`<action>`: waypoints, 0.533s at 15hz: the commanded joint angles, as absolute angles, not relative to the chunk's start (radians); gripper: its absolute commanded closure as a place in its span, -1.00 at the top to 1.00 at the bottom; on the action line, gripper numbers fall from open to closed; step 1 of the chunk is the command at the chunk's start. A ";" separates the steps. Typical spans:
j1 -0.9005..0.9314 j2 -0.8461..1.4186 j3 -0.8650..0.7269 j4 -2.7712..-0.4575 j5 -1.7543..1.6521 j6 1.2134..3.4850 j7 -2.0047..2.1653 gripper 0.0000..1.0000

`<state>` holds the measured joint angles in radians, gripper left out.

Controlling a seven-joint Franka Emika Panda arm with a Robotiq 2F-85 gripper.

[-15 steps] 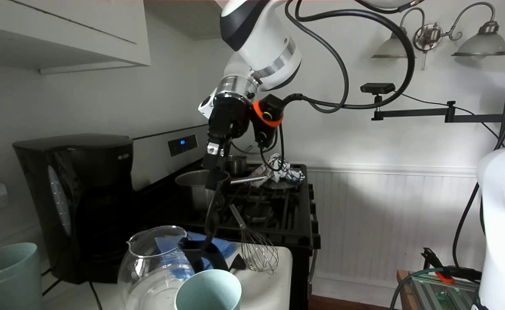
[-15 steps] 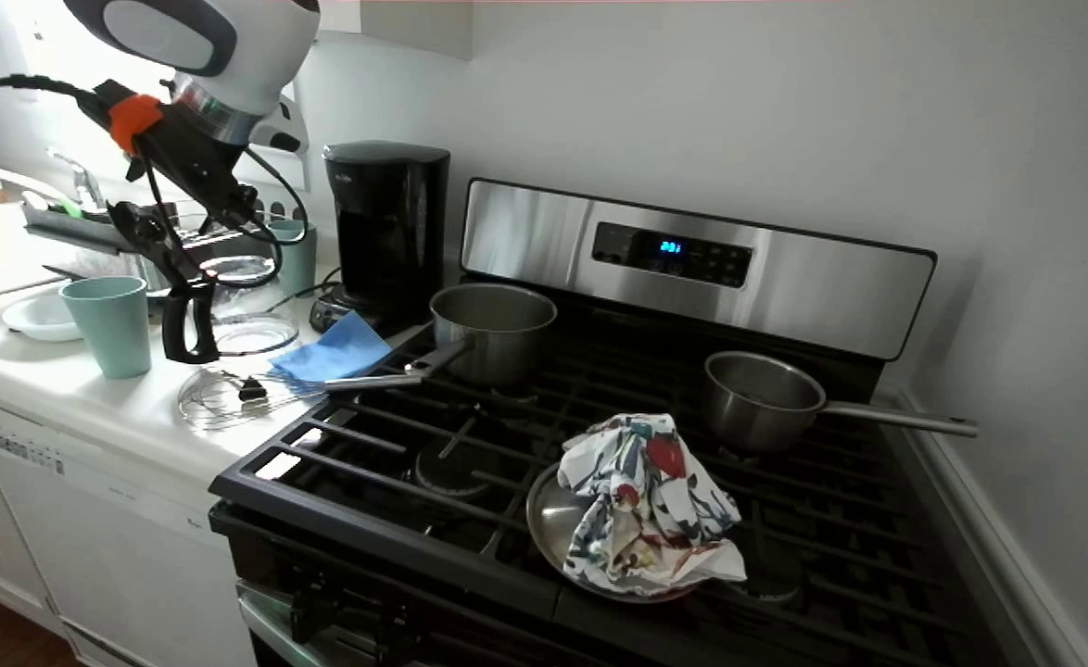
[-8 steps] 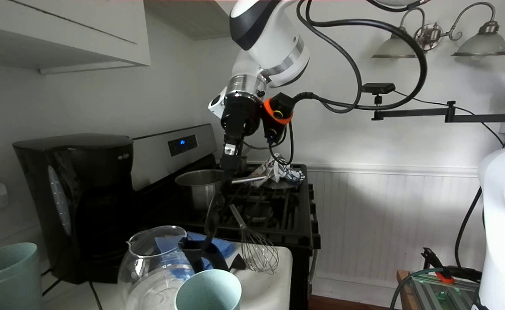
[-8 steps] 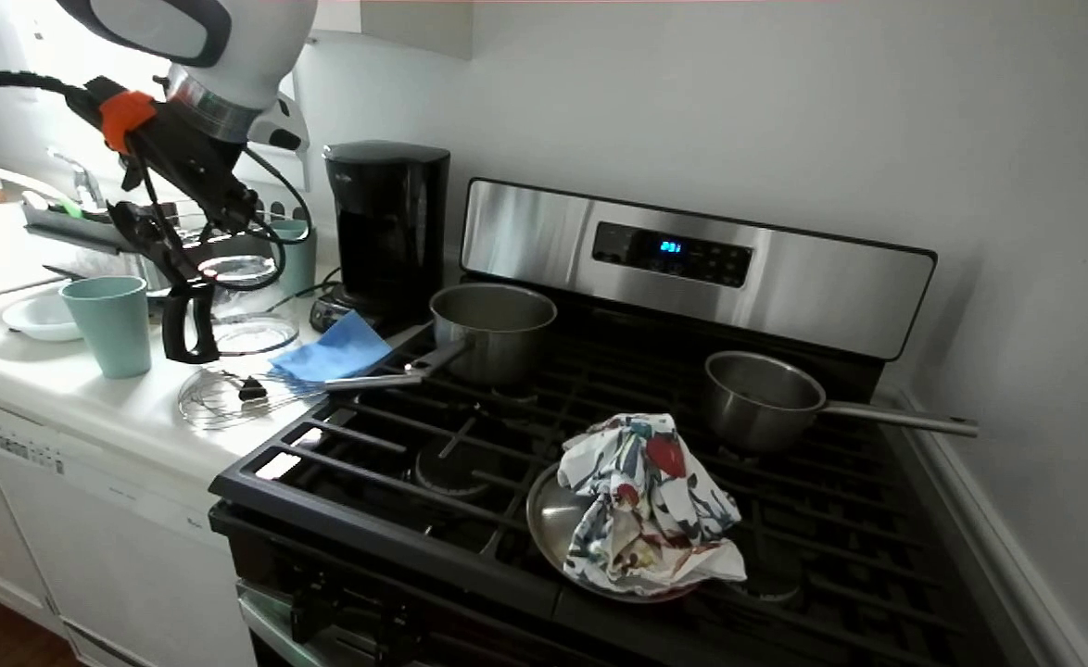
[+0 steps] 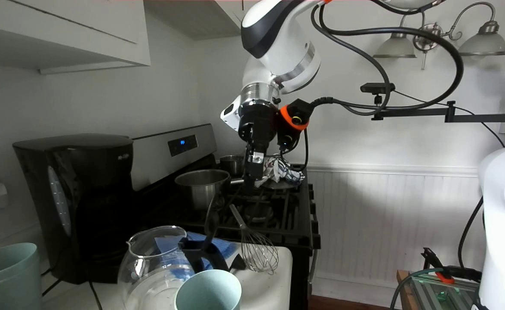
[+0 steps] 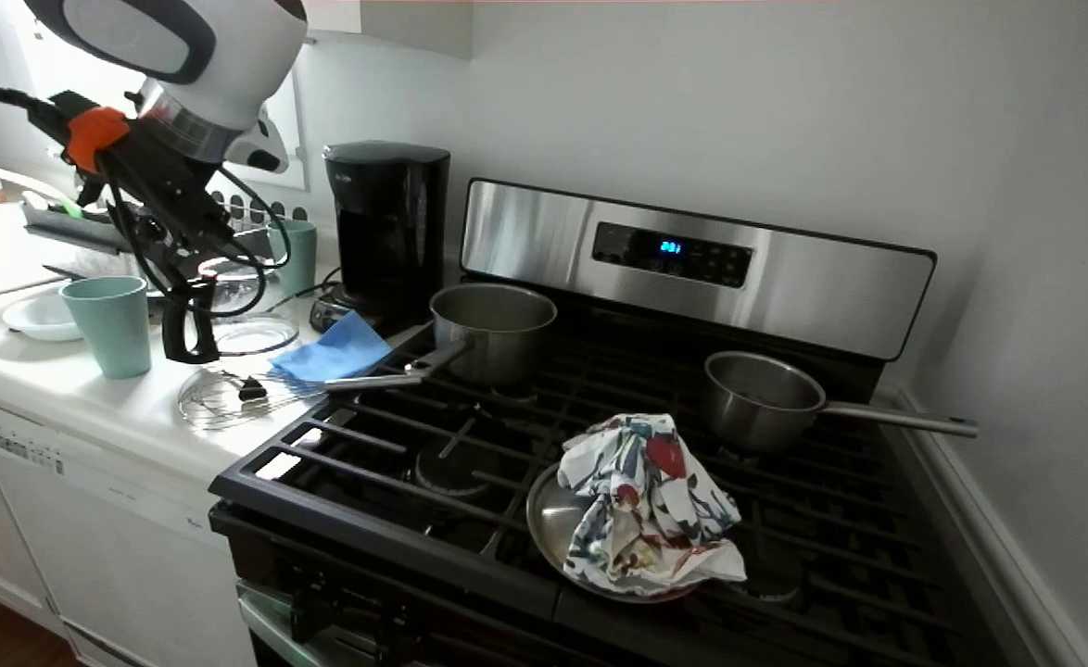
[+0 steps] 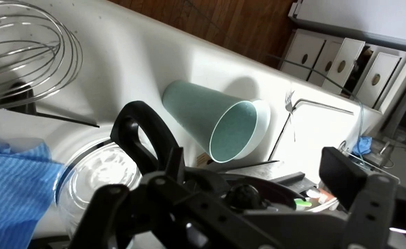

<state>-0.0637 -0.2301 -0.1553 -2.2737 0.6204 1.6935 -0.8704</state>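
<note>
My fingers (image 7: 343,176) stand apart; the carafe (image 7: 99,180) seems fragile, slick glass, so I'd favour its stiffer handle (image 7: 156,128).

A crumpled floral dish towel (image 6: 651,514) lies partly over a shallow steel pan (image 6: 558,519) on the gas range (image 6: 451,472), a long-handled saucepan (image 6: 752,412) near it. A two-shade sconce (image 5: 484,44) hangs on the wall (image 5: 343,137) above white beadboard wainscoting (image 5: 373,224).

White arm (image 5: 280,47) above its downturned hand (image 7: 256,167), black fingers (image 7: 342,176) wide apart.
</note>
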 commanded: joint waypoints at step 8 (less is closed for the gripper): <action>-0.032 -0.261 -0.104 -2.416 0.678 1.745 -0.789 1.00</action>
<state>-0.0466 -0.2428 -0.1239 -2.3667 0.6335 1.7013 -0.8348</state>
